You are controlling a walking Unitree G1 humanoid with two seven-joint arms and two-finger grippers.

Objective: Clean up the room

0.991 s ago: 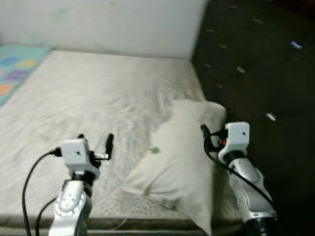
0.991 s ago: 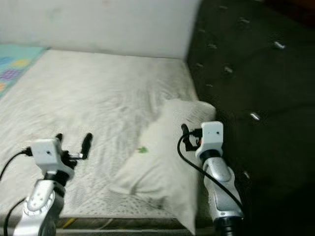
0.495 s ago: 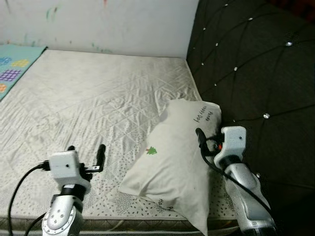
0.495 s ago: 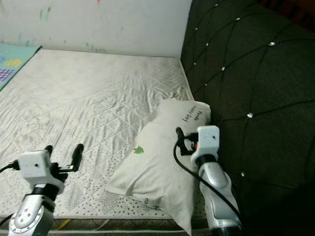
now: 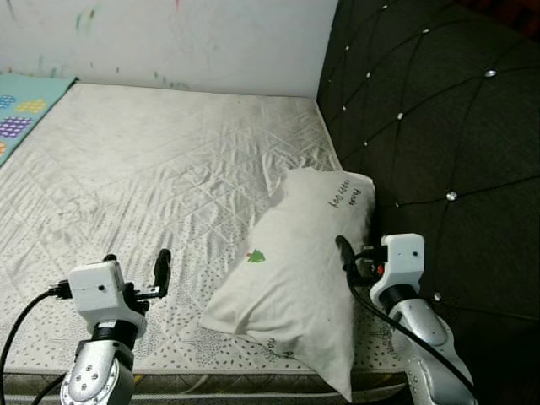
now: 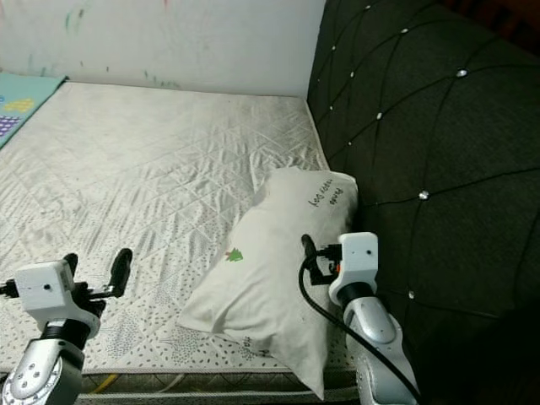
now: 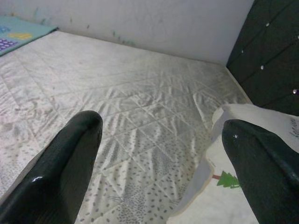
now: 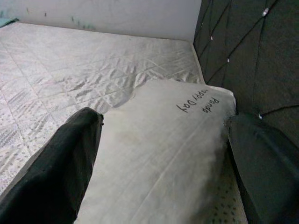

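Observation:
A white pillow (image 5: pixel 295 270) with a small green tree print and dark lettering lies on the mattress (image 5: pixel 169 152), its far end against the dark headboard. My left gripper (image 5: pixel 135 263) hangs open over the mattress's near edge, to the left of the pillow and apart from it. In the left wrist view the pillow's corner (image 7: pixel 243 163) lies by one finger. My right gripper (image 5: pixel 359 257) is open at the pillow's right side, between pillow and headboard. In the right wrist view the pillow (image 8: pixel 159 154) lies between and below the two fingers, with nothing gripped.
A black tufted headboard (image 5: pixel 422 110) with shiny studs stands along the right. A white wall (image 5: pixel 169 34) closes the far side. A teal patterned mat (image 5: pixel 21 105) lies beyond the mattress at far left. The mattress's front edge (image 5: pixel 194 371) is just below my grippers.
The blur has cleared and the view has shifted. Both arms sit lower in the picture, the left one further left. The pillow lies where it was, and both grippers stay open.

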